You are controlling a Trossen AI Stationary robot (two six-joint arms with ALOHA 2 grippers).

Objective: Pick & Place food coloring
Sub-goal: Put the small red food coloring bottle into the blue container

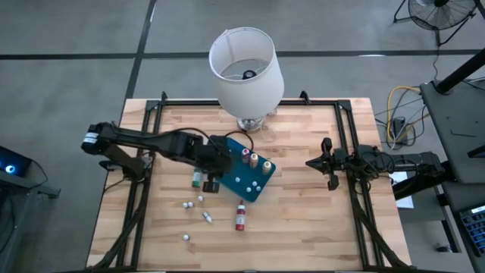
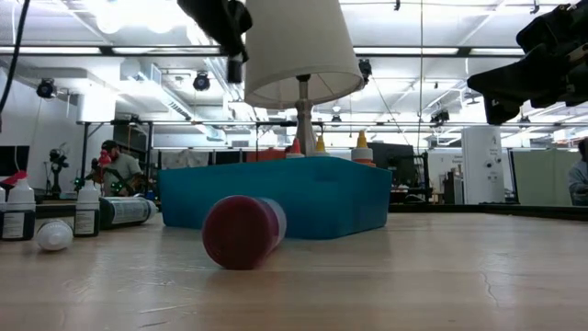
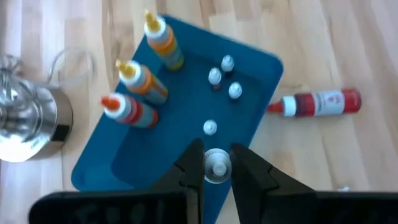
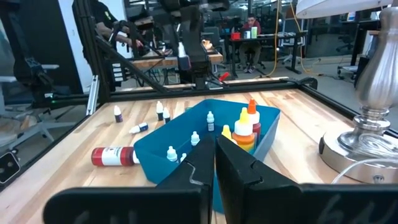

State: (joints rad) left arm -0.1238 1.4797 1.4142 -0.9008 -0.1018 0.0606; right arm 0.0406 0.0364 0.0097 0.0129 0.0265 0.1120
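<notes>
A blue tray (image 1: 258, 186) lies mid-table. In it three food coloring squeeze bottles (image 3: 146, 81) stand upright, beside several small white-capped bottles (image 3: 221, 78). My left gripper (image 3: 217, 177) hangs over the tray's left edge (image 1: 220, 173), shut on one small white-capped bottle (image 3: 216, 167). It also shows high up in the low view (image 2: 234, 60) and far off in the right wrist view (image 4: 185, 59). A red bottle (image 1: 241, 216) lies on its side on the table in front of the tray. My right gripper (image 1: 330, 163) waits shut at the table's right side. My left gripper pinches the small bottle just under its white cap (image 3: 216, 163) between its two fingers (image 3: 191, 167). The fingers slant down from the table's left. The bottle sits upright, cap up, lifted clear above the tray's edge.
A lamp with a white shade (image 1: 244, 68) stands at the far middle, its metal base (image 3: 28, 121) close to the tray. Several small bottles (image 1: 193, 203) and a green one (image 1: 195, 180) lie loose at the front left. People sit in the room beyond.
</notes>
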